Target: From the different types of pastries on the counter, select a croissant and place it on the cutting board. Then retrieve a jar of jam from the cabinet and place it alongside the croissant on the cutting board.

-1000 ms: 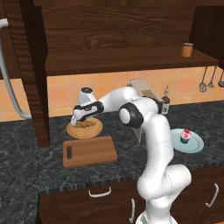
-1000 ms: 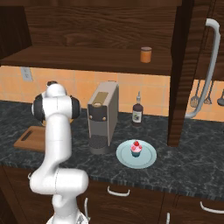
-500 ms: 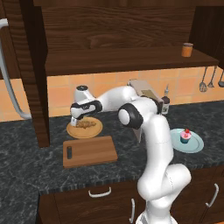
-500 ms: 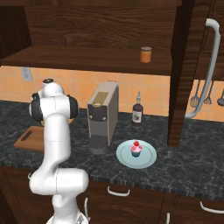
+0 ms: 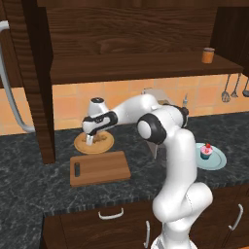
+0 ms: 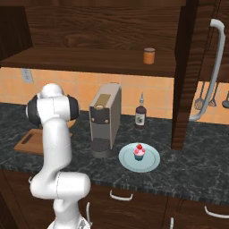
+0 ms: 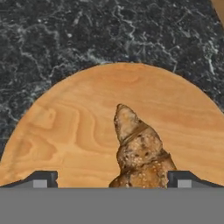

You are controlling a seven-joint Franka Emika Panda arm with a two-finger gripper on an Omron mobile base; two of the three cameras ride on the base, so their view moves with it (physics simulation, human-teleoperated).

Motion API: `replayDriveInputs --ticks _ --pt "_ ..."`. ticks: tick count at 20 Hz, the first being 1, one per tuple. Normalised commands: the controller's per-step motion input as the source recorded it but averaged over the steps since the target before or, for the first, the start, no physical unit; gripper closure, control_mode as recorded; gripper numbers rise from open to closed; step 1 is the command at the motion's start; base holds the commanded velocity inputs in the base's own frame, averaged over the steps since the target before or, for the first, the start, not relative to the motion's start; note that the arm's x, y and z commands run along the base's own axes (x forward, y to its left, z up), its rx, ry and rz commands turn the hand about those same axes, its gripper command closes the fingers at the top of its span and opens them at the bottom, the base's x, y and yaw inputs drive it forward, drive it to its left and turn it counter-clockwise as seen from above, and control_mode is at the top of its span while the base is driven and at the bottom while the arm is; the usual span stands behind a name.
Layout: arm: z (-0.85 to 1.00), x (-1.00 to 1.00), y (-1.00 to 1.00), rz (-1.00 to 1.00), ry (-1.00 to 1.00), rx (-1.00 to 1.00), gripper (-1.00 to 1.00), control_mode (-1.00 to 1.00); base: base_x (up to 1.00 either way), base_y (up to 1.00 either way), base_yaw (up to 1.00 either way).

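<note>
No brand, label or writing can be read on anything here.

In the left base view, the round wooden plate sits at the far left of the dark stone surface, close to the wall. The end effector hangs low over it, right at the croissant. In the hand view the croissant lies on the plate between the two spread fingertips, which stand well apart on either side of it with wood showing on the left side; they are not pinching it. The plate's rim curves close to the marbled stone on the far side.

Just near of the plate lies the cutting board, bare on top, with open stone all around its near edge and to its left. To the right, partly behind the arm, stands the grey coffee machine, then a dark bottle against the tiled wall. Near of the bottle, a cupcake rests on a pale blue plate close to the surface's near edge. Above, an orange jar stands on the wooden shelf. Utensils hang at the far right.
</note>
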Motion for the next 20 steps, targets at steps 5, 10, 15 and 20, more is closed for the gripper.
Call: replayDriveInputs --ticks 5,10,15,20 --pt "-0.03 0.11 -0.01 0.13 -0.05 -0.09 -1.0 -1.0 0.0 0.0 0.0" --pt "-0.34 0.03 0.0 0.15 0.0 -0.03 -1.0 -1.0 0.0 0.0 0.0" --pt "-0.62 0.03 0.0 0.16 0.02 0.0 -1.0 -1.0 0.0 0.0 0.0" --pt "-0.73 0.0 0.01 0.16 0.07 0.0 1.0 -1.0 0.0 0.0 0.0"
